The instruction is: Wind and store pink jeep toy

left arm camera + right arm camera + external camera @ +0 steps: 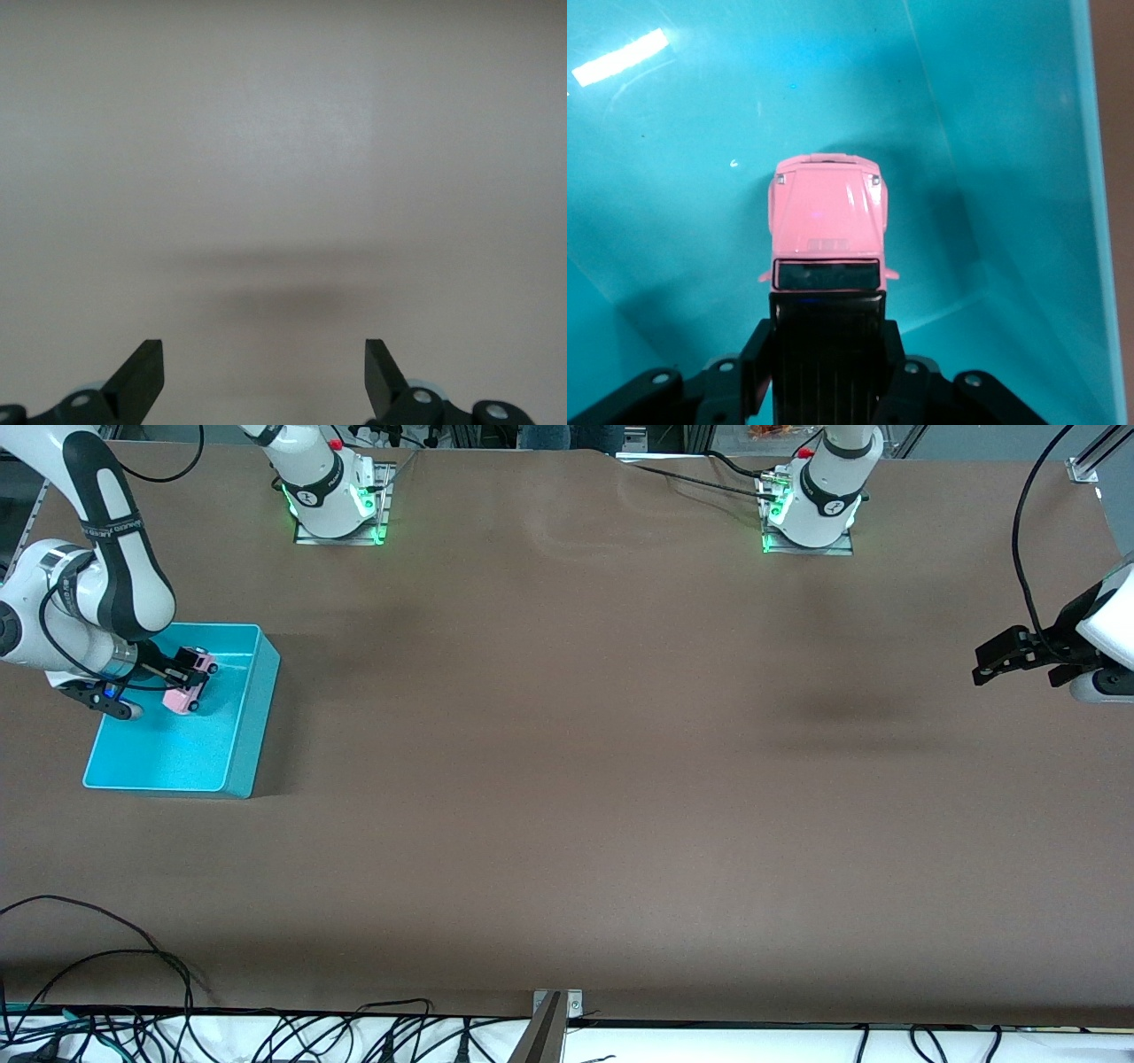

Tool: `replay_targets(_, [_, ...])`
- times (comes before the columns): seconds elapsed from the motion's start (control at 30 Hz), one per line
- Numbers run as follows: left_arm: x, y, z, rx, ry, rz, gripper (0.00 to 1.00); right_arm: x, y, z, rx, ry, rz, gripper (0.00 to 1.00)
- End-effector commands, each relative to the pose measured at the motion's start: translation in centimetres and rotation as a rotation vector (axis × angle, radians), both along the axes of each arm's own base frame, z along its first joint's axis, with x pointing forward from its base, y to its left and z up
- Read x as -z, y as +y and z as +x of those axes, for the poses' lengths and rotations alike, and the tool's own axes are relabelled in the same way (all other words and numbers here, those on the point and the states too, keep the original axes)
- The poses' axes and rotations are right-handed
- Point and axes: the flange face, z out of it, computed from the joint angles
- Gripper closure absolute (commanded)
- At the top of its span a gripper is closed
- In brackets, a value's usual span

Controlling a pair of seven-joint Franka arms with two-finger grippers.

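The pink jeep toy (189, 687) is small and boxy with a black roof, and it hangs inside the turquoise bin (255, 717) at the right arm's end of the table. My right gripper (190, 670) is shut on it, fingers clamped on both sides of the roof. In the right wrist view the jeep (828, 221) points its pink hood at the top of the picture, with the right gripper (828, 341) on the dark roof. I cannot tell whether the wheels touch the floor. My left gripper (982, 666) waits open over the left arm's end of the table and holds nothing (264, 359).
The brown table (567, 779) stretches between the two arms. Both arm bases (337, 500) (811, 509) stand along the edge farthest from the front camera. Loose black cables (133, 974) lie along the nearest edge, by a metal bracket (554, 1014).
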Motion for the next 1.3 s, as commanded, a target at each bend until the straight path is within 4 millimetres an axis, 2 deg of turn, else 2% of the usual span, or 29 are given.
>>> replay_targets(0.0, [0.0, 0.2, -0.3, 0.011, 0.001, -0.015, 0.00, 0.8, -1.4, -0.8, -0.058, 0.027, -0.004, 1.00])
replay_targets(0.43, [0.0, 0.2, -0.3, 0.011, 0.001, -0.015, 0.00, 2.7, -2.5, -1.3, -0.102, 0.054, -0.044, 1.00])
replay_targets(0.6, [0.0, 0.2, -0.3, 0.010, 0.001, -0.015, 0.00, 2.9, -2.4, -1.2, -0.093, 0.055, -0.048, 0.41])
replay_targets(0.63, [0.0, 0.2, -0.3, 0.011, 0.001, -0.015, 0.00, 2.9, -2.4, -1.2, -0.092, 0.055, -0.049, 0.34])
replay_targets(0.73, [0.0, 0.2, -0.3, 0.011, 0.001, -0.015, 0.00, 2.9, -2.4, -1.2, -0.092, 0.055, -0.049, 0.31])
replay_targets(0.83, [0.0, 0.2, -0.3, 0.011, 0.001, -0.015, 0.00, 2.8, -2.4, -1.2, -0.092, 0.054, -0.049, 0.04])
replay_targets(0.87, [0.0, 0.2, -0.3, 0.011, 0.001, -0.015, 0.00, 2.8, -2.3, -1.2, -0.092, 0.055, -0.049, 0.00])
replay_targets(1.07, [0.3, 0.2, -0.2, 0.011, 0.005, -0.016, 0.00, 2.1, -2.3, -1.3, -0.087, 0.061, -0.044, 0.00])
replay_targets(1.27, [0.3, 0.2, -0.2, 0.011, 0.005, -0.016, 0.00, -0.8, -1.2, -1.0, -0.090, 0.074, -0.025, 0.00])
